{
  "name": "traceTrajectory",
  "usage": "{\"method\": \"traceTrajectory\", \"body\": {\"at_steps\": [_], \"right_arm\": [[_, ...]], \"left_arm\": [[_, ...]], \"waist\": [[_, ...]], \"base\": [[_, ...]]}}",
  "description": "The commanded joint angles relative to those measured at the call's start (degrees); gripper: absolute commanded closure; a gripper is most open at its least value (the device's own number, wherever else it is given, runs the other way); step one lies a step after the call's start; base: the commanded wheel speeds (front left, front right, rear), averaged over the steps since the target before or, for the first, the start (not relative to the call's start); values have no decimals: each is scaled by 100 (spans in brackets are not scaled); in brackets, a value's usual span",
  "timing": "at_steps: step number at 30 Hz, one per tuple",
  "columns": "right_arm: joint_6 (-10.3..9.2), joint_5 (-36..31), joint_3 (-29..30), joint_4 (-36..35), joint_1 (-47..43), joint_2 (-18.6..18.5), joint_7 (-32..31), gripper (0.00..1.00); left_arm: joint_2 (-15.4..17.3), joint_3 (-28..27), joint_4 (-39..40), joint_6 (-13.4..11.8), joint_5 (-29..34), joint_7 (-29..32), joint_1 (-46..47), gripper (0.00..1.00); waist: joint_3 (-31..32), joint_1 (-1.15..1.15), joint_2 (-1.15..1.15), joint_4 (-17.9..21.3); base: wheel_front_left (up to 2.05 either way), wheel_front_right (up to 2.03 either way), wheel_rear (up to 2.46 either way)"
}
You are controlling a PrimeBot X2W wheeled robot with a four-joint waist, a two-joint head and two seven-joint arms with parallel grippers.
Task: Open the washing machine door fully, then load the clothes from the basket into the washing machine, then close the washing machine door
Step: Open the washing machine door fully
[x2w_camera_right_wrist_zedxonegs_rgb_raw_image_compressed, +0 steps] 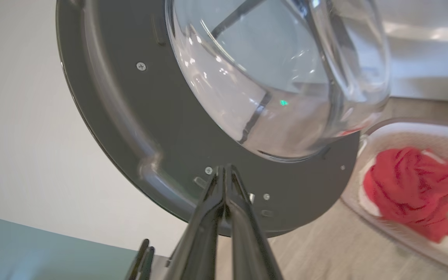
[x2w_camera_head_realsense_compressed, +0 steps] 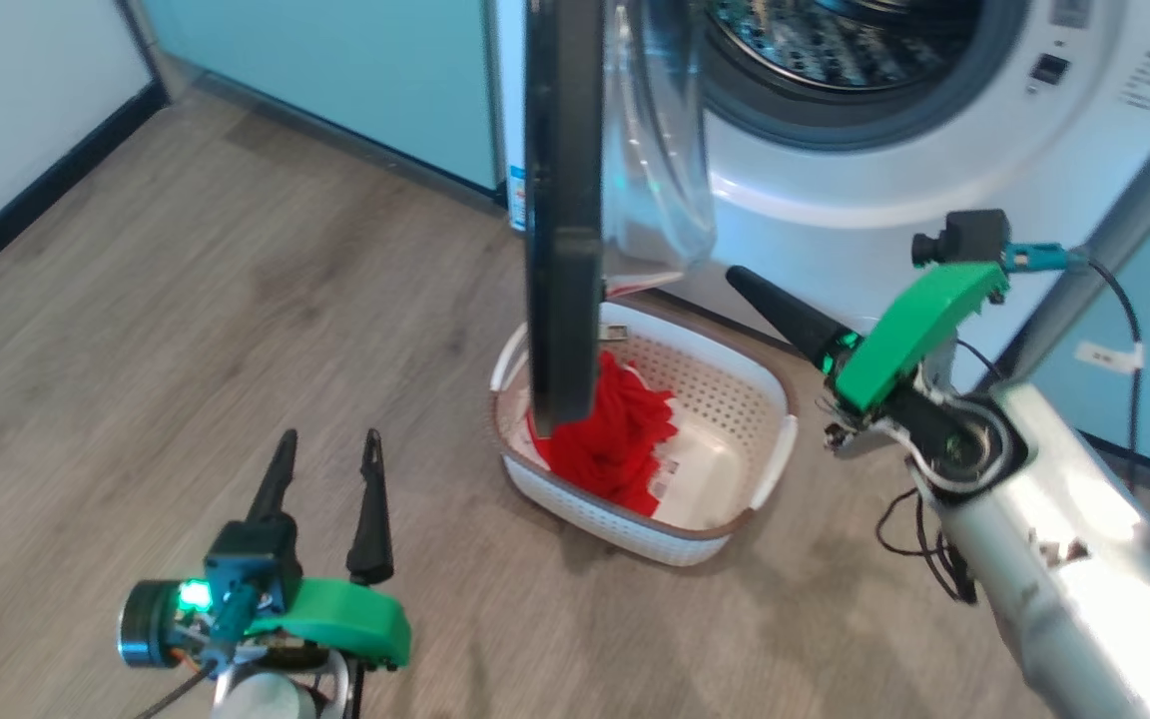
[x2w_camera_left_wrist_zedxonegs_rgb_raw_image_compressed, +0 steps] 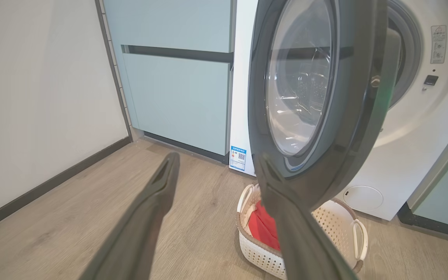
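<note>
Head view looks down on a laundry corner where the washing machine door stands swung out edge-on, its black rim hanging over the left end of the basket and its clear glass bowl bulging toward the machine. The right gripper reaches in from the right with its jaws clenched on nothing, the tip close to the door's inner face; the right wrist view sets that tip against the dark inner rim below the glass, though I cannot tell whether it touches. Pinched together like this, the jaws look meant as a blunt pusher to swing the door wider. The left gripper hovers low over the floor, well left of the basket, jaws released and empty, probably waiting its turn. The clothes, a red heap with white cloth beneath, lie in the basket, which sits on the floor just in front of the washing machine, whose drum mouth is uncovered. Pale wood-look planks run to a white wall with a dark skirting, and pale green cabinets flank the machine.
</note>
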State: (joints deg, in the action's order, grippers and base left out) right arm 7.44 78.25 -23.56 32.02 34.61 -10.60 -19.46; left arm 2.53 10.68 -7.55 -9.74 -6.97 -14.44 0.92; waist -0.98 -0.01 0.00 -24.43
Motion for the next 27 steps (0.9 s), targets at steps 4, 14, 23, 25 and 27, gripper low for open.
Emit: {"method": "traceTrajectory", "body": {"at_steps": [4,14,23,25,27], "right_arm": [[5,-1213,-690,-901,-289,-534,1197,100],[5,-3884,-427,-931,-996,-817,3425,100],[5,-5700,1457,-2370,-2415,386,3444,100],[5,-5808,1554,-2480,-2591,510,3445,100],[5,-5858,1564,-2509,-2655,547,3445,100]], "left_arm": [[34,-383,210,50,64,-56,330,0],[34,-812,236,189,188,-56,491,0],[34,-830,326,237,134,-56,485,0],[34,-830,356,258,111,-56,474,0],[34,-827,356,261,126,-56,467,0]], "waist": [[0,1,0,446],[-40,1,0,945],[-101,1,0,1046],[-106,1,0,1059],[-109,1,0,1067]], "base": [[0,0,0],[0,0,0],[0,0,0],[0,0,0],[0,0,0]]}}
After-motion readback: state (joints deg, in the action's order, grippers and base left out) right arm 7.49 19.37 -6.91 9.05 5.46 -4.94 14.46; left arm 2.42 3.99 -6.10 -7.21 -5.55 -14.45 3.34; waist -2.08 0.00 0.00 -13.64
